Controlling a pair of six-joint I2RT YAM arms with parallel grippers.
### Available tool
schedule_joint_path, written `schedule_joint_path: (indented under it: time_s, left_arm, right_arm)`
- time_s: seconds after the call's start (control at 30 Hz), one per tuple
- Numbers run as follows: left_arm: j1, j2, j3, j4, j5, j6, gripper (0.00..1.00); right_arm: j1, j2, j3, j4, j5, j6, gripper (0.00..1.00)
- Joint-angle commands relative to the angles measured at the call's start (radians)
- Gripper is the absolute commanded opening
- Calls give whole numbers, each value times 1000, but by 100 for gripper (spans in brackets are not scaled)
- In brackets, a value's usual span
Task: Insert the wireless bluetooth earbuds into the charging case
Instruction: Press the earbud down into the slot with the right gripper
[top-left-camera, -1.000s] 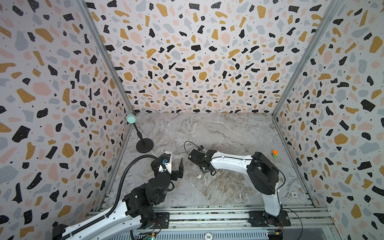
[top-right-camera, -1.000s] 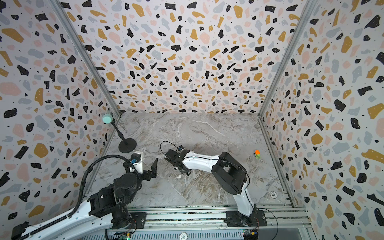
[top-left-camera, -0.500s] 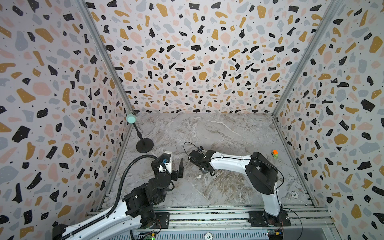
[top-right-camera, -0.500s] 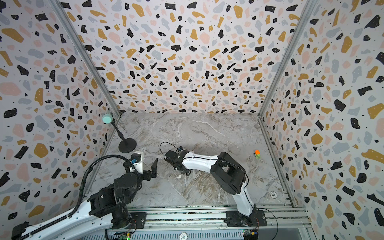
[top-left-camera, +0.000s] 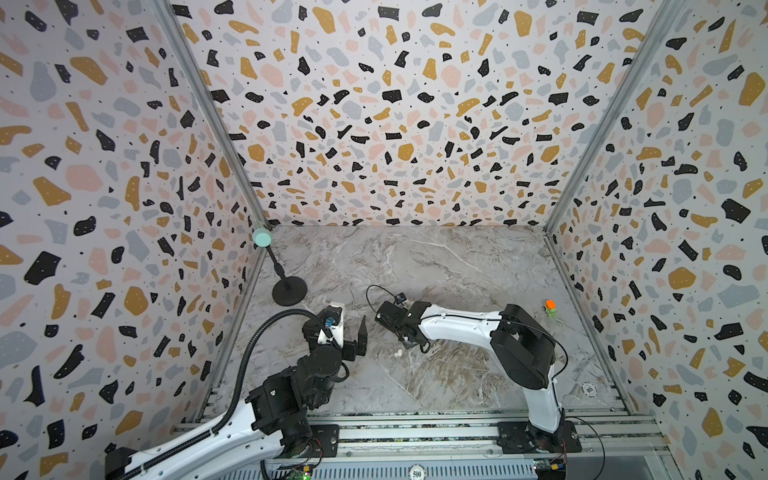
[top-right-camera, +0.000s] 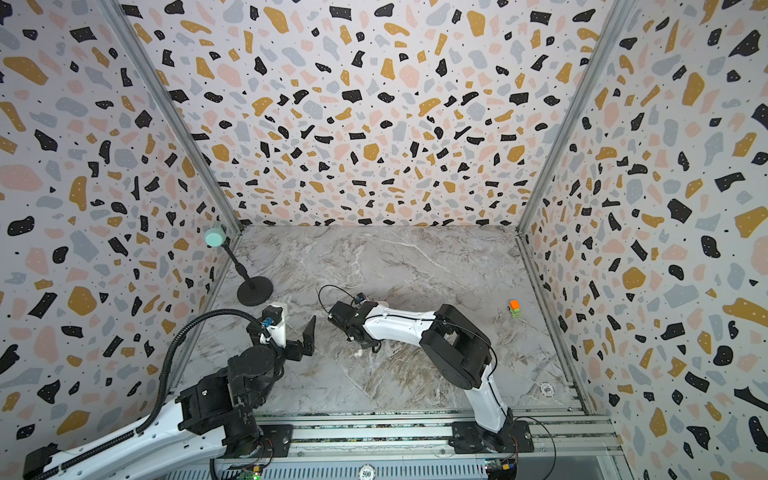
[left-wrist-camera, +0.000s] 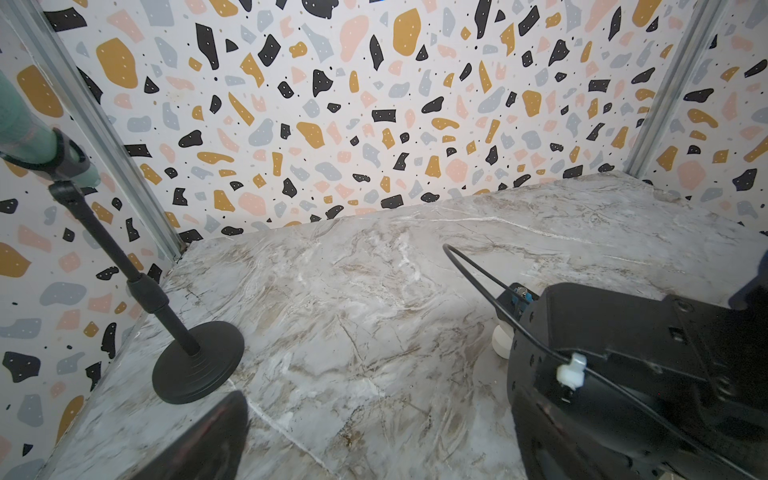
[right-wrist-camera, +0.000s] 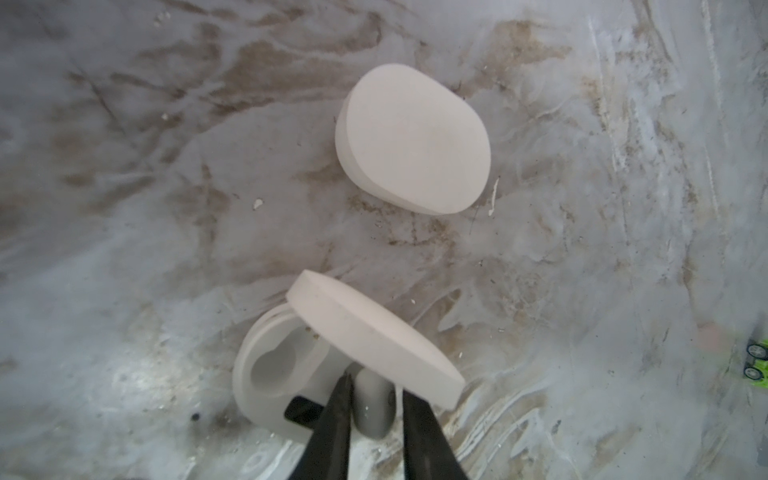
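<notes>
Reaching into the lower middle of both top views, the right gripper (right-wrist-camera: 376, 388) stands over an open charging case (right-wrist-camera: 274, 374) on the marble table (top-left-camera: 457, 270). In the right wrist view its two black fingers (right-wrist-camera: 336, 428) are narrow, one on each side of a white earbud (right-wrist-camera: 374, 409). This earbud sits at the base of the case, under the raised lid (right-wrist-camera: 374, 332). Whether the fingers press the earbud or are only very close to it, I cannot tell. The other hollow (right-wrist-camera: 272, 368) of the base is bare.

A second case (right-wrist-camera: 411, 141), white and closed, lies flat near the open one but does not touch it. In a top view some tiny white earbuds (top-left-camera: 397, 354) lie on the table just below the right gripper; how many they are, I cannot tell.

The left gripper (top-left-camera: 336, 324) hangs above the table at the lower left of both top views, its jaws wide and holding nothing. A black microphone stand (top-left-camera: 289, 291) stands left of centre beside the left wall. A small orange and green toy (top-left-camera: 550, 308) is at the right, well apart from the cases.
</notes>
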Motion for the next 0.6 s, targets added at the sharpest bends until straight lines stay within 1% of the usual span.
schedule_joint_path:
  time_s: [0.0,0.57]
  left_arm:
    - [6,0,-2,35,-6,-1,100]
    - [5,-1,-2,33,-7,-2,100]
  right_arm:
    - [5,-13,12,-36,19,5,24]
    - [6,-49,12,-34,22,-11,27]
